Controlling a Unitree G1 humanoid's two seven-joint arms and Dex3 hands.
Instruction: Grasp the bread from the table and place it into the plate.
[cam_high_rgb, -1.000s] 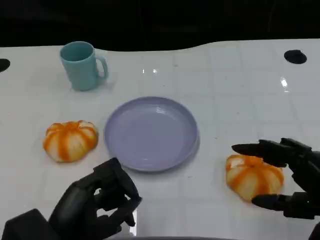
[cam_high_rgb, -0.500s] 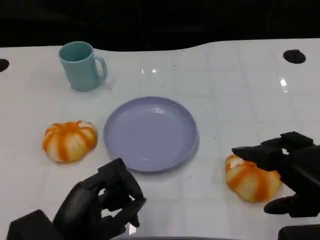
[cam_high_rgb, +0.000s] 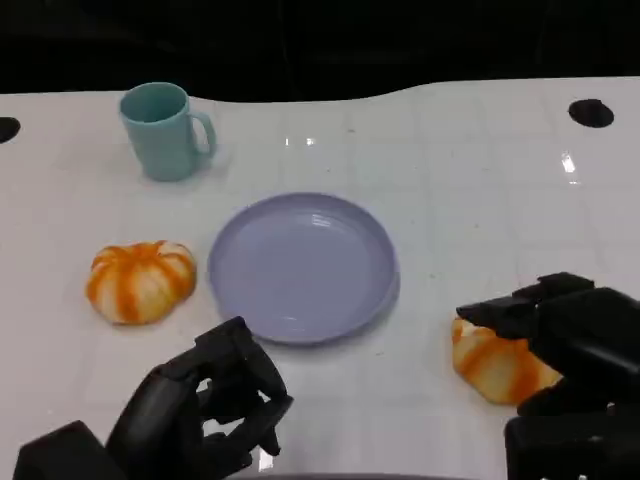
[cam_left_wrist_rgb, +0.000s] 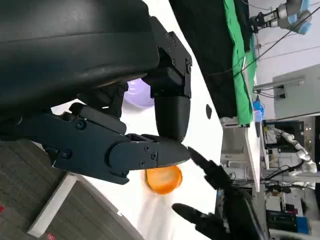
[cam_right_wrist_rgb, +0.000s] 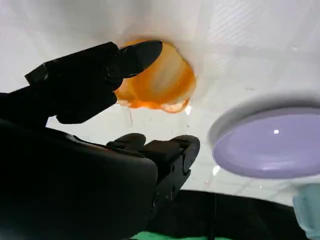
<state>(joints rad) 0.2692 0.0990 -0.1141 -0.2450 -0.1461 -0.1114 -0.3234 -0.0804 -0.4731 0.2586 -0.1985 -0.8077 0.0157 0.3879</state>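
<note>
1. Your right hand (cam_high_rgb: 560, 340) covers the right side of the orange-striped bread (cam_high_rgb: 492, 362), so you can't tell if the fingers actually touch it; they look spread around it.
2. That bread sits on the white table (cam_high_rgb: 470, 180), right of the lavender plate (cam_high_rgb: 302, 267).
3. It's roundish, with no clear long axis.
4. Your left hand (cam_high_rgb: 205, 405) is curled, holding nothing.

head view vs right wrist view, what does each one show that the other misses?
Head view alone: a second orange bread roll on the plate's left, and the left hand, fingers curled with nothing in them. Right wrist view alone: the gap left between the fingers and the table around the near bread roll. Both: the teal mug, the purple plate, that bread roll and the right hand spread over it.
</note>
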